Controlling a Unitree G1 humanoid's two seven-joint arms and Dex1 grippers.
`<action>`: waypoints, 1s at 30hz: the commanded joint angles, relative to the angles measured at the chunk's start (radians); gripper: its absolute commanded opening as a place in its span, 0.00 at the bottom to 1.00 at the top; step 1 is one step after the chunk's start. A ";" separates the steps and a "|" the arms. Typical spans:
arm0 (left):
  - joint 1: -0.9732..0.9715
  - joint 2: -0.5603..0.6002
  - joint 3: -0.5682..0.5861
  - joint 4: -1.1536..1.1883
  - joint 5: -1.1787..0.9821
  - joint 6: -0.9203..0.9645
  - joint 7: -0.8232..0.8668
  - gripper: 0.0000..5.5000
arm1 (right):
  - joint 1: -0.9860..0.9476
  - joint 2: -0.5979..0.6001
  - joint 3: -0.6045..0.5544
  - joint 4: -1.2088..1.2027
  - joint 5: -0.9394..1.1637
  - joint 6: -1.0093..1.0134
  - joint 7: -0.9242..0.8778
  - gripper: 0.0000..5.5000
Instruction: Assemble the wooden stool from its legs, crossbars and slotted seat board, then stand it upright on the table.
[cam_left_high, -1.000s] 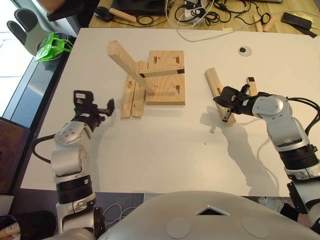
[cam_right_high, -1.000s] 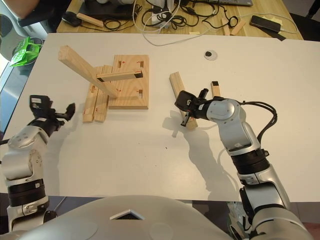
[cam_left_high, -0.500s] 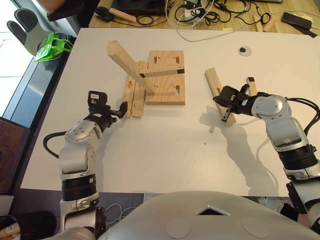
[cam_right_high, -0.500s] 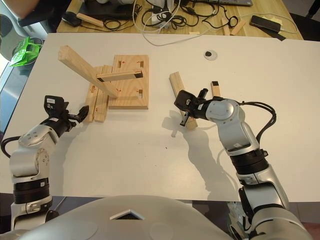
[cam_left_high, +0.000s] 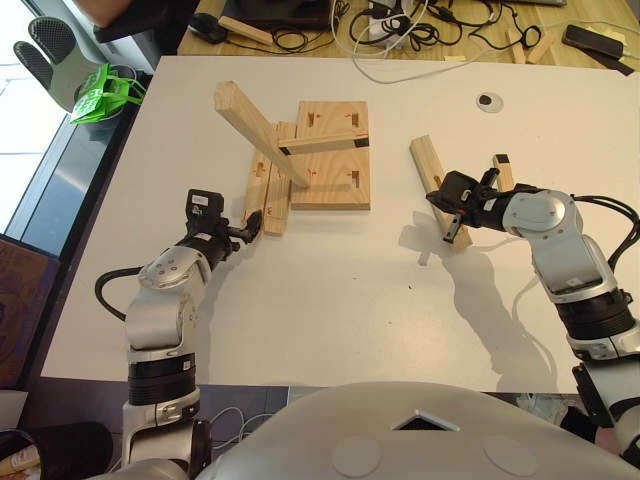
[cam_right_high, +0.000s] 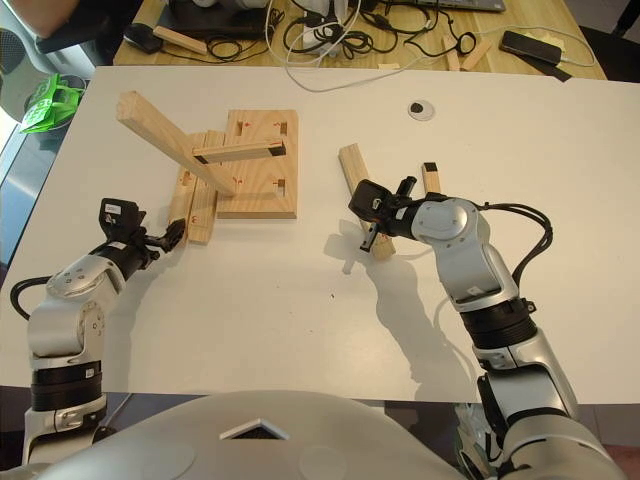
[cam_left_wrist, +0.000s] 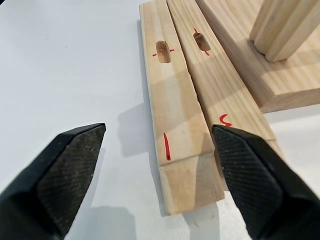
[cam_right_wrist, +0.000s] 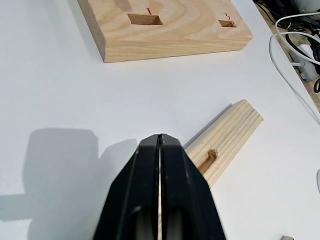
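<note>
Hovering low, I am holding my left jaws wide open and empty at two wooden bars' (cam_left_wrist: 172, 100) ends beside the seat board (cam_left_high: 330, 190); my right jaws are sitting shut, empty, above another bar (cam_right_wrist: 227, 132).

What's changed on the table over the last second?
The left gripper swung in across the table toward the seat board, and its open fingers now sit at the near end of the two wooden bars lying beside it. Nothing was grabbed or released. The right gripper, shut, and all the wood stayed put.
</note>
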 joint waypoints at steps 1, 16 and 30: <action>-0.002 0.006 -0.008 0.009 0.004 0.000 0.004 0.72 | -0.014 -0.001 -0.003 0.000 0.008 0.000 -0.001 0.00; 0.005 0.008 -0.030 0.030 0.040 0.065 0.069 0.72 | -0.023 0.008 -0.004 0.002 0.016 0.007 -0.003 0.00; -0.122 0.004 -0.011 0.330 -0.014 -0.039 -0.007 0.72 | -0.035 0.009 0.001 0.010 0.020 0.001 -0.004 0.00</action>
